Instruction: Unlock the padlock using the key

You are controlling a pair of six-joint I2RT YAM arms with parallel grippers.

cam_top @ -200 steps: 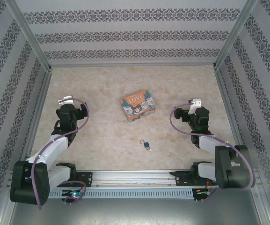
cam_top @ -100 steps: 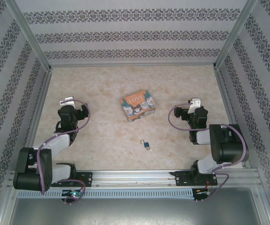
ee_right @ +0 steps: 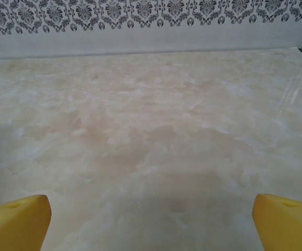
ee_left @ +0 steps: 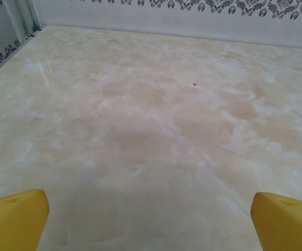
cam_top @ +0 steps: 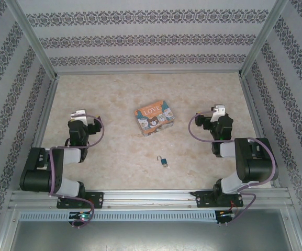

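The tiny teal-blue padlock (cam_top: 164, 162) lies on the marble table, front of centre, its thin silvery shackle pointing away to the left. At this size I cannot pick out the key apart from it. My left gripper (cam_top: 78, 113) hovers at the left, well away from the padlock. Its yellow fingertips (ee_left: 14, 219) stand wide apart, open over bare table. My right gripper (cam_top: 217, 111) is at the right, equally far off. It is open too, with its yellow fingertips (ee_right: 15, 220) at the frame's lower corners and nothing between them.
An orange "LOVE" tin (cam_top: 154, 119) with cartoon animals stands mid-table, just beyond the padlock. Patterned walls close in the back and both sides. A metal rail (cam_top: 151, 197) runs along the near edge by the arm bases.
Both arms have folded up, their elbows drawn away from the near rail, while the grippers stayed almost in place. The padlock and the tin have not moved.
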